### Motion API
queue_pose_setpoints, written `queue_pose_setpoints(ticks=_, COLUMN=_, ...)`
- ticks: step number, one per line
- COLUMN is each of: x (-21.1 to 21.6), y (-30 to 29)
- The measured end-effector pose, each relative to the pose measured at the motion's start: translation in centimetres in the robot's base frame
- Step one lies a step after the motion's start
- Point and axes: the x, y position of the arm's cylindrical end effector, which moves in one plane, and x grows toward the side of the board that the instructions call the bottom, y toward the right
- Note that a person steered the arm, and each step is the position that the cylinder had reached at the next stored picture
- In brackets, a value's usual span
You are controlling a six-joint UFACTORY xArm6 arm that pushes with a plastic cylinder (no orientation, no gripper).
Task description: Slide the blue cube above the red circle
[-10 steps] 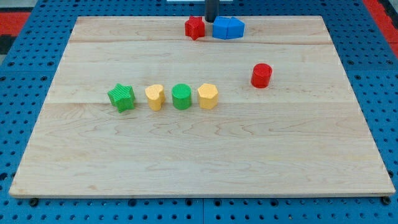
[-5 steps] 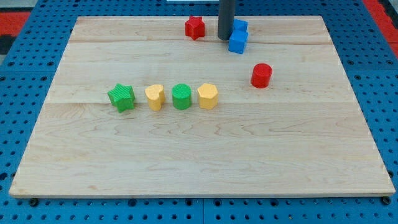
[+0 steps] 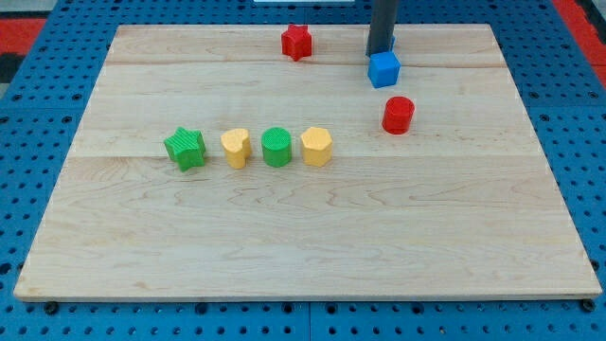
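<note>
Near the top of the frame, right of centre, the dark rod comes straight down and my tip (image 3: pixel 381 52) meets the board at the upper edge of the blue cube (image 3: pixel 383 69), touching it or very nearly so. There are no fingers here to stand wide or narrow, only that bare rod end. A second blue piece seems to peek out behind the rod, though its shape cannot be made out. The blue cube sits just above the red circle (image 3: pixel 398 115), apart from it and a little to its left. The red star (image 3: pixel 296 41) lies well to the left along the wooden board (image 3: pixel 303 246). Across the middle left runs a row: green star (image 3: pixel 185 149), yellow heart (image 3: pixel 236 148), green circle (image 3: pixel 276 147), yellow hexagon (image 3: pixel 316 146).
</note>
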Motion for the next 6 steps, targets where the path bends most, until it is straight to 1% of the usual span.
queue_pose_setpoints(ticks=2, x=2.0, y=0.0)
queue_pose_setpoints(ticks=6, x=3.1, y=0.0)
